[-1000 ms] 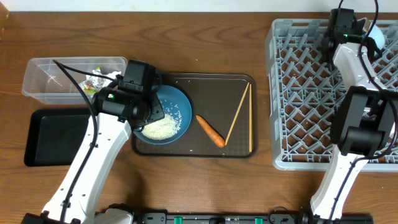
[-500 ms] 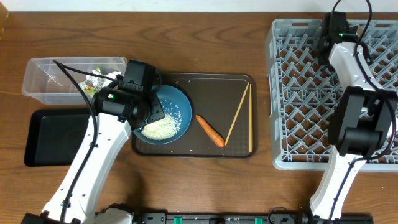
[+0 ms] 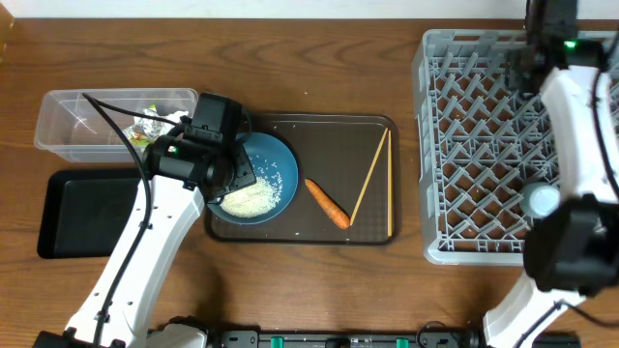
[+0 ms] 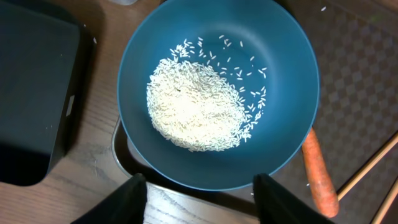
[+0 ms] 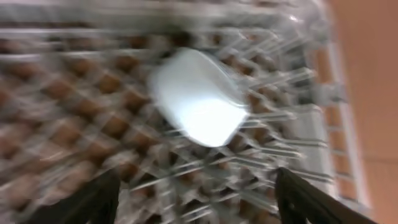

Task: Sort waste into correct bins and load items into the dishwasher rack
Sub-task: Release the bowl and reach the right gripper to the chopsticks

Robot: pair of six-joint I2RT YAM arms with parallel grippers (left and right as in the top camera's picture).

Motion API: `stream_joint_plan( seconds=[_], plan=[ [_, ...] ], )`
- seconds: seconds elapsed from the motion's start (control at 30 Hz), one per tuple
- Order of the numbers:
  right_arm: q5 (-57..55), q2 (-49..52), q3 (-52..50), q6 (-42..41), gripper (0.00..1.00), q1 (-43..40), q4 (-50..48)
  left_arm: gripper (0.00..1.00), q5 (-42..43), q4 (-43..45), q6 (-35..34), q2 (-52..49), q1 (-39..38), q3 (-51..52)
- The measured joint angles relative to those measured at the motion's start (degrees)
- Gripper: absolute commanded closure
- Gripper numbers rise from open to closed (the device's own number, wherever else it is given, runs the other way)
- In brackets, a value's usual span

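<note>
A round blue dish (image 3: 271, 174) holding a heap of white rice (image 3: 250, 200) sits at the left end of the dark brown serving tray (image 3: 329, 123). My left gripper (image 4: 199, 208) is open, its fingers just short of the dish's near rim (image 4: 217, 180). An orange carrot (image 3: 327, 203) and two chopsticks (image 3: 370, 176) lie on the tray. My right gripper (image 5: 199, 205) is open and empty above the grey dishwasher rack (image 3: 479, 145). A small pale cup (image 5: 198, 106) lies in the rack; that view is blurred.
The clear tub (image 3: 68, 121), holding foil and wrapper scraps (image 3: 147, 118), stands at the back left. The black tray (image 3: 82, 213) lies in front of it, also showing in the left wrist view (image 4: 34, 87). The right arm (image 3: 571, 106) reaches over the rack's right side.
My right arm has swung toward the back right of the rack and risen, and its view is blurred by motion. My left arm and the dish have not moved.
</note>
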State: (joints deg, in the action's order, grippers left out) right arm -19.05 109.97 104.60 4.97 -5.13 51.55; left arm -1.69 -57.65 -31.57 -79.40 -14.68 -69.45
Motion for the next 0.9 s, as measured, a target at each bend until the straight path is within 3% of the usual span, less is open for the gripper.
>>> stream_joint_plan(
  seconds=[0.13,0.3,0.67,0.9],
  plan=[
    [14.84,-2.36,0.31,-0.55,0.37,0.76,4.70,0.42,0.00,0.00,-0.11,0.00,0.00,0.00],
    [23.78,-1.79,0.28,-2.71,0.36,7.93,11.87,0.41,-0.02,0.02,-0.11,0.00,0.00,0.00],
    [22.01,-0.83,-0.17,-15.39,0.36,29.42,18.10,0.40,0.00,0.02,-0.09,0.00,0.00,-0.02],
    [21.03,2.60,-7.17,-27.50,0.37,36.09,17.73,0.40,0.00,-0.07,-0.07,0.00,0.00,0.00]
  ],
)
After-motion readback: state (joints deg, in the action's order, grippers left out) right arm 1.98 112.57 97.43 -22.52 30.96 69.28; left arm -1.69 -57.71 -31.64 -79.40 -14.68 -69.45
